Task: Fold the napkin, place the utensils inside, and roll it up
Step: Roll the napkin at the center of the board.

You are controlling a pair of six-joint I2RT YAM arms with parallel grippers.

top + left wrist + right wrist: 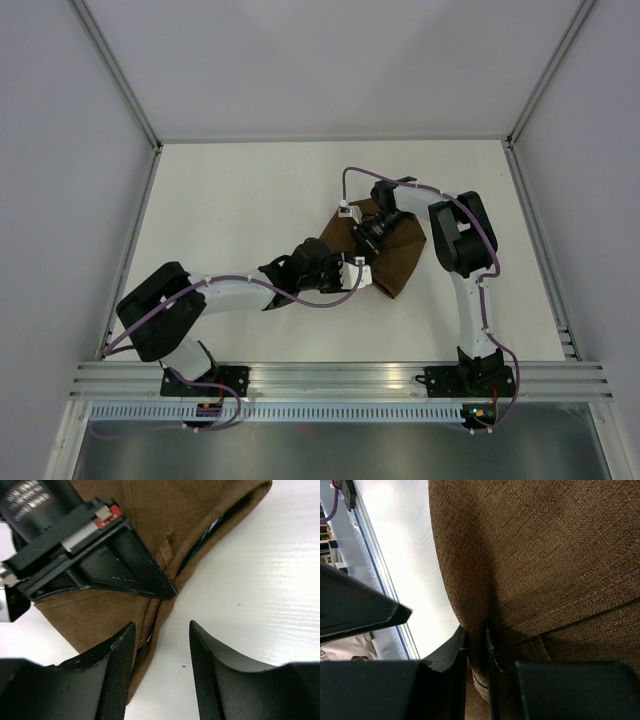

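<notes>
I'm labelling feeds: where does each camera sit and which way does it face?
Top external: above and behind the bases, looking down on the table; both arms show.
Left wrist: on the left arm, looking past the open left gripper at the napkin.
Right wrist: on the right arm, close over the napkin; the right gripper pinches it.
Shared: all see the napkin; left wrist also shows the right gripper.

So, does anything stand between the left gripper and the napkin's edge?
Nothing visible does. The left gripper is open, its fingers straddling the edge of the napkin. The right gripper, pinching the fold, sits close just beyond.
</notes>
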